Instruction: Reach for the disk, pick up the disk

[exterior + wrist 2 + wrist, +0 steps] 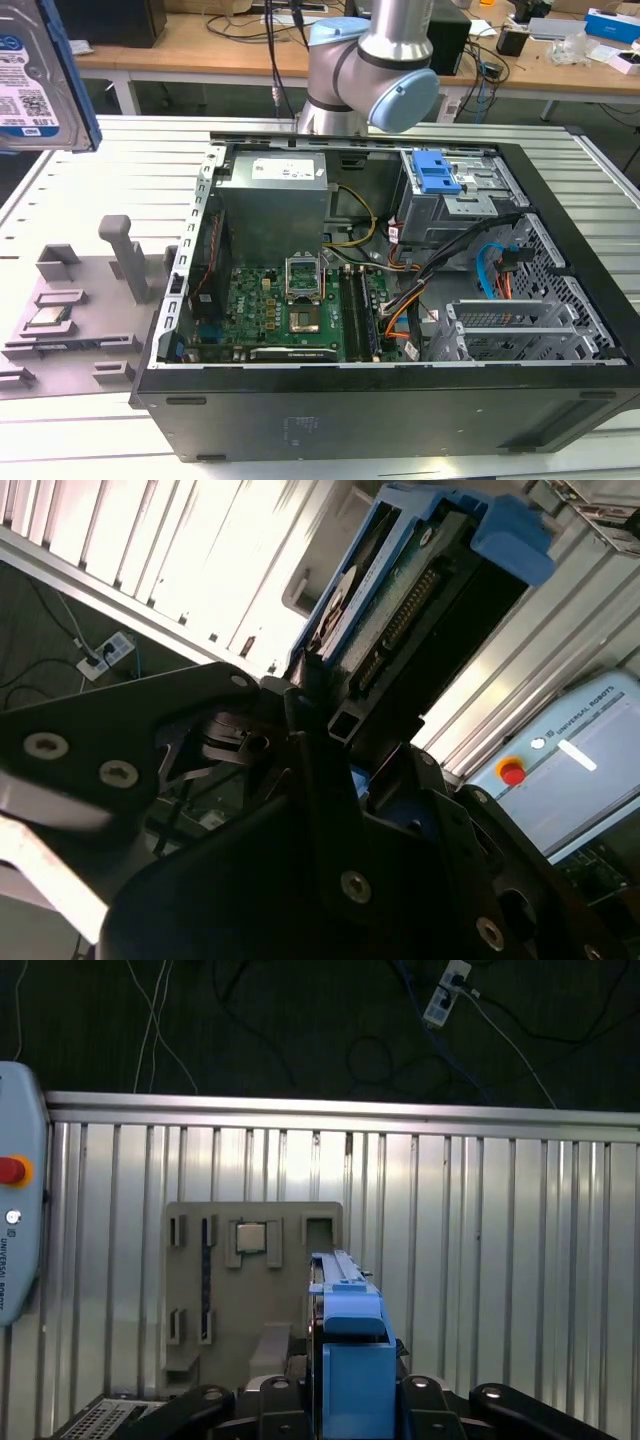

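The disk (35,80), a silver drive with a white-and-blue label in a blue bracket, hangs in the air at the top of the exterior view's left, above the slatted table. In the second wrist view the disk (400,600) stands out from my gripper (325,705), whose black fingers (300,695) close on its connector end. In the first wrist view the disk (345,1320) shows edge-on between the fingers of my gripper (350,1385), high over the grey fixture plate (200,1310).
An open black computer case (380,410) fills the middle of the table, with the arm's base (370,70) behind it. The grey fixture plate (75,330) carries a small processor chip (48,318). A pendant with a red button (10,1170) lies beside the plate.
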### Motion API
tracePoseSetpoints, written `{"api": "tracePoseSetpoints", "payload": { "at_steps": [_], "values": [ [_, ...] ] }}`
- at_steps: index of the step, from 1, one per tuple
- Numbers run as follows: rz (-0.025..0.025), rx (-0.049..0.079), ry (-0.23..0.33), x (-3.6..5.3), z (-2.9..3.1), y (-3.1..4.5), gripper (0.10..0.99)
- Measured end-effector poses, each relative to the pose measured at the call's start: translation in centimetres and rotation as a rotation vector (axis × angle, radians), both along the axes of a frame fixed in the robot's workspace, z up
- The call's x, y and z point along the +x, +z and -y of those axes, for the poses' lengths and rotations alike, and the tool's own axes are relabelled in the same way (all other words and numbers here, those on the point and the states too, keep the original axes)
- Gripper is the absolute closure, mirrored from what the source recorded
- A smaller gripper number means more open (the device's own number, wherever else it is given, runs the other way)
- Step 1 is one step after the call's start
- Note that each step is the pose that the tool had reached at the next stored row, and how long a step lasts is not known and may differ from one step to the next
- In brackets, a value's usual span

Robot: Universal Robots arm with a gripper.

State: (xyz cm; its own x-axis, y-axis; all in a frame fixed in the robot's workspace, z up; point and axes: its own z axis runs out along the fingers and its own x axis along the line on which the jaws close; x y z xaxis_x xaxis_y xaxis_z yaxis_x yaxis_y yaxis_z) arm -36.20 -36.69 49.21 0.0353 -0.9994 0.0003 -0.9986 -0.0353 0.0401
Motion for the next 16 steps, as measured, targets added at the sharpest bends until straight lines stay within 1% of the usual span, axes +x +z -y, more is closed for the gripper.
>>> {"api": "tracePoseSetpoints", "payload": {
  "at_steps": [1,3,6,7,9,13,14,16],
  "values": [
    [0.0000,0.000,0.000,0.64,0.00,0.00,0.722],
    [-0.0001,0.000,0.000,1.37,0.00,0.01,0.722],
    [-0.0001,0.000,0.000,3.43,0.00,0.01,0.722],
    [0.0000,0.000,0.000,3.79,0.00,0.00,0.722],
    [-0.0001,0.000,0.000,5.05,0.00,0.01,0.722],
    [0.0000,0.000,0.000,6.76,0.00,0.00,0.722],
    [-0.0001,0.000,0.000,7.65,0.00,0.01,0.722],
    [0.0000,0.000,0.000,8.74,0.00,0.00,0.722]
  ]
}}
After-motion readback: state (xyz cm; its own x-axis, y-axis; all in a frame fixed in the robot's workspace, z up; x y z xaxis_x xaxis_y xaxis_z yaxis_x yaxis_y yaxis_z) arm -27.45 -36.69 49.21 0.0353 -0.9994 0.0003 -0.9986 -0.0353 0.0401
